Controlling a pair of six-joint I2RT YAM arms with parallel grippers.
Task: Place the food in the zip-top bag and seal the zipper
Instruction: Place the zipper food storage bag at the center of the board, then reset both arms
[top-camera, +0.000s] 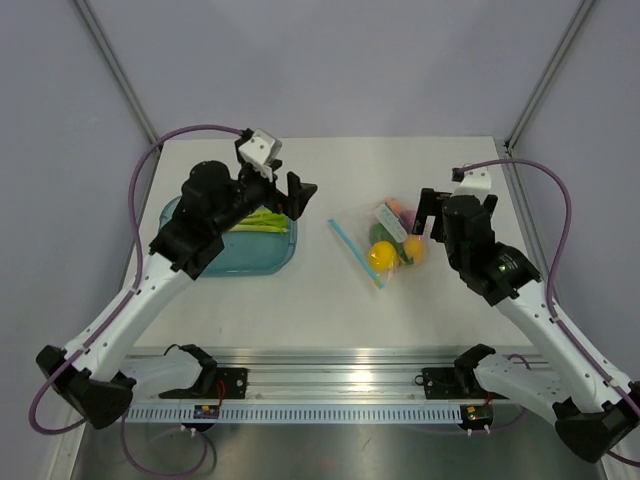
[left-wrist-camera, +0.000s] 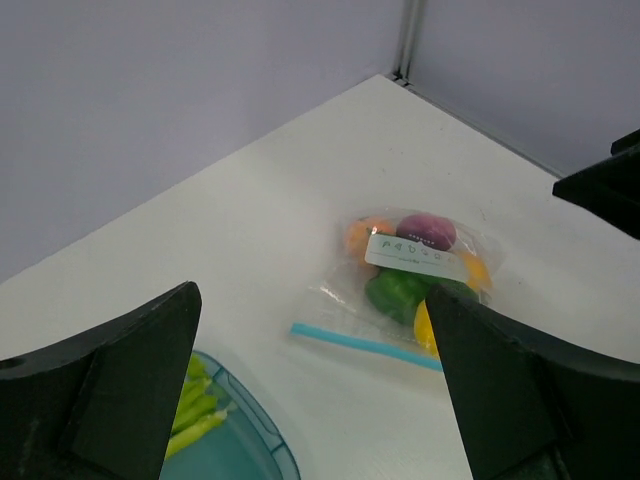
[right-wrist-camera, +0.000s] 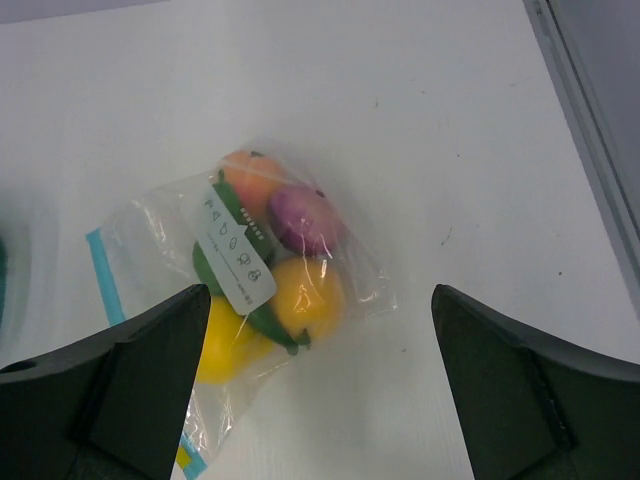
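Observation:
The clear zip-top bag (top-camera: 385, 240) lies flat on the white table right of centre. Inside it are rounded toy foods: orange (right-wrist-camera: 305, 295), yellow (right-wrist-camera: 225, 340), pink-purple (right-wrist-camera: 305, 220) and green (left-wrist-camera: 400, 293) pieces. Its light-blue zipper (top-camera: 355, 252) runs along the left edge, the bottom edge in the left wrist view (left-wrist-camera: 365, 345). Long green stalks (top-camera: 262, 222) lie in the teal tray (top-camera: 240, 258). My left gripper (top-camera: 285, 190) is open and empty, raised over the tray's right end (left-wrist-camera: 310, 295). My right gripper (top-camera: 455, 205) is open and empty, above the bag's right side (right-wrist-camera: 320, 292).
The table's right edge with a metal frame post (right-wrist-camera: 590, 130) runs close to the bag. Grey walls close in the back and sides. An aluminium rail (top-camera: 330, 385) with the arm bases lies along the near edge.

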